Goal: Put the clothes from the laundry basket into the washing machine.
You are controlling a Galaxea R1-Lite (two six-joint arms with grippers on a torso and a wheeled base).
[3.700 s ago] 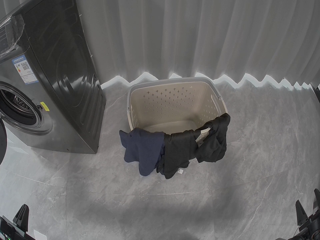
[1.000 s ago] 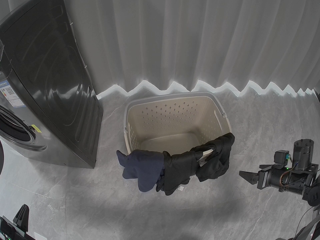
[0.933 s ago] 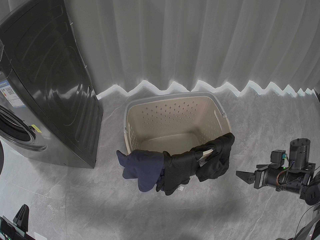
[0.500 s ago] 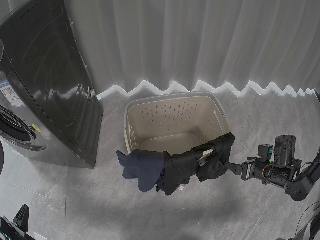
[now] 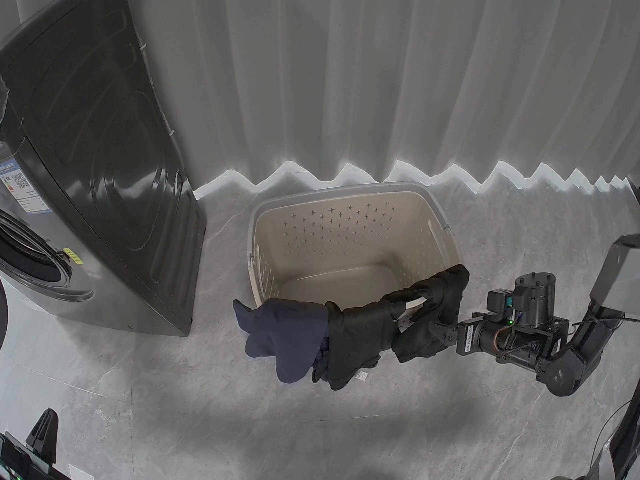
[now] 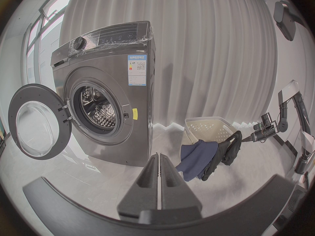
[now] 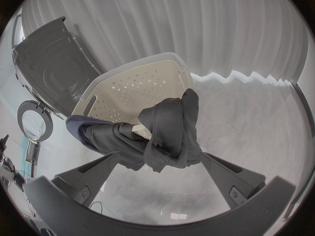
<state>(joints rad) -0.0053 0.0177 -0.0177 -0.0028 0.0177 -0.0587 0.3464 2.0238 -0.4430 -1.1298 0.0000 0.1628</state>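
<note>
We are at the first pick. The right gripper (image 5: 445, 332) is tilted well downward at the 4 o'clock side of the laundry basket (image 5: 347, 191), with its tips at the black garment (image 5: 363, 335) draped over the near rim. In the right wrist view its jaws stand wide apart with the bunched end of that garment between them, and they grip nothing yet. A navy garment (image 5: 287, 331) hangs over the same rim at 7 o'clock, touching the black one. The basket's inside looks bare. Both pieces are on the rim, so we judge the task barely begun.

The next move, as we read it, is to close on the thick fold and lift it clear of the rim. The navy piece overlaps it and may drag along. The load then goes toward 9 o'clock, where the washing machine (image 5: 100, 168) stands with its door (image 6: 36, 122) swung open and the drum (image 6: 96, 107) exposed. The left gripper (image 6: 159, 156) sits low at 7 o'clock in the head view, its jaws pressed together and empty.

The floor (image 5: 200, 401) is smooth grey veined tile. A pale pleated curtain (image 5: 367, 68) runs behind from 10 to 2 o'clock.
</note>
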